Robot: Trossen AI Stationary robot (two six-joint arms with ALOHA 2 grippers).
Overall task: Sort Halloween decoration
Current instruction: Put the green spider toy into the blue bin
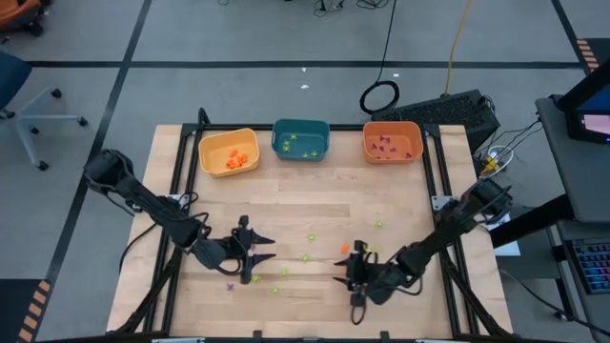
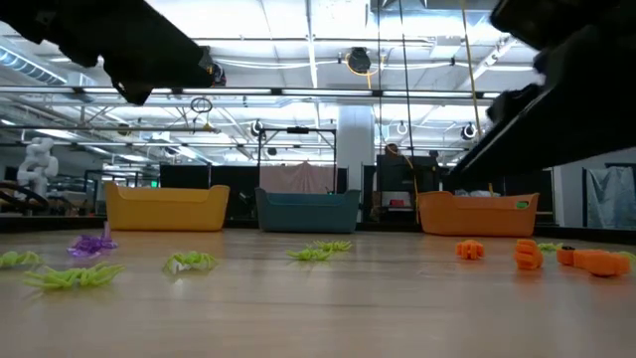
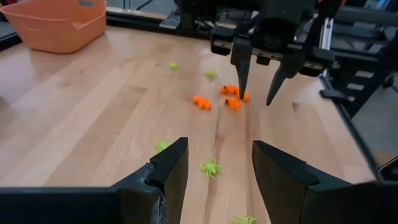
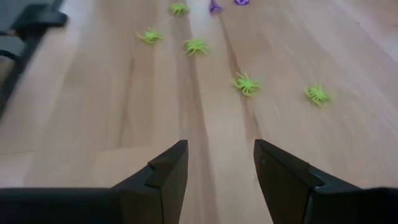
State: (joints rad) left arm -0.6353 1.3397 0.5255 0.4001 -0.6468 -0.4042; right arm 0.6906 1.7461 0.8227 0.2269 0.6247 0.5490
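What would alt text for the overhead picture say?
Two dark robot arms reach over a wooden table, the left gripper and right gripper open above scattered tiny trinkets. Yellow, teal and orange bins line the far edge.

We see a table (image 1: 315,214) topped with pale wood planks, smooth with a satin sheen and visible lengthwise grain, framed by black metal rails along its edges. Along its far edge sit three bins of smooth moulded plastic: a yellow bin (image 1: 229,151), a teal bin (image 1: 301,139) and an orange bin (image 1: 392,141), all matt to slightly glossy. The tiny trinkets look like soft, rubbery plastic: light-green spiders (image 4: 246,83), orange pieces (image 3: 201,101) and a purple one (image 2: 91,244). We find each gripper's fingers (image 4: 165,177) to be matt black plastic with faceted, slightly rough faces.
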